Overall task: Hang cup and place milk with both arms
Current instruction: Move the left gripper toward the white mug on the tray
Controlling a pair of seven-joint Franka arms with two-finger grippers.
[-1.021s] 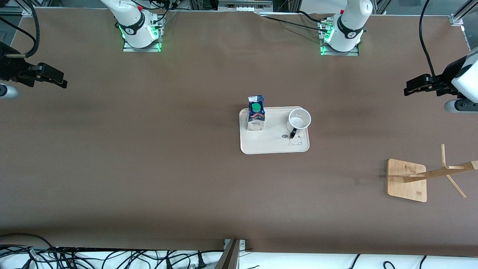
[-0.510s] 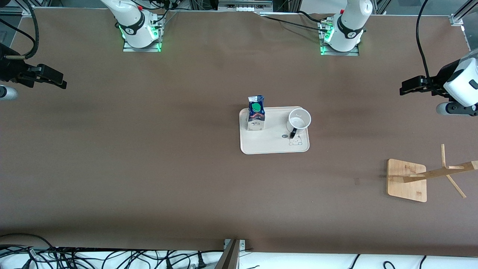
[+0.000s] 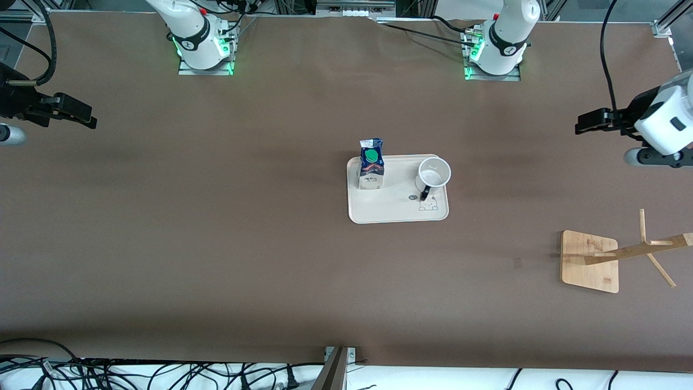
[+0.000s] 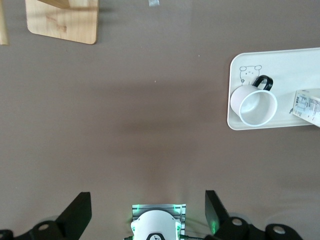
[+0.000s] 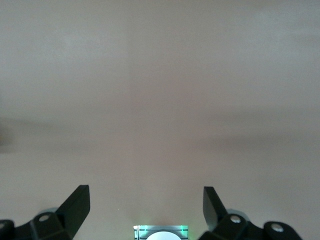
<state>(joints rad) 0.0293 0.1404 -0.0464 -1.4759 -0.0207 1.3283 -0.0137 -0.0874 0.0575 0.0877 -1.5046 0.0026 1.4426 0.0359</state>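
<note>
At frame center, milk (image 3: 371, 169) and cup (image 3: 433, 174) upright on tray (image 3: 398, 212); left gripper (image 3: 587, 123) and right gripper (image 3: 81, 115) at frame edges, fingers spread, empty.

A robotics lab: two white arm bases (image 3: 201, 40) with green status lights are bolted along the top of the frame to a wide brown counter (image 3: 216, 216). Aluminium framing lines the upper edge, and loose black cables (image 3: 135, 374) tangle at the lower left.
</note>
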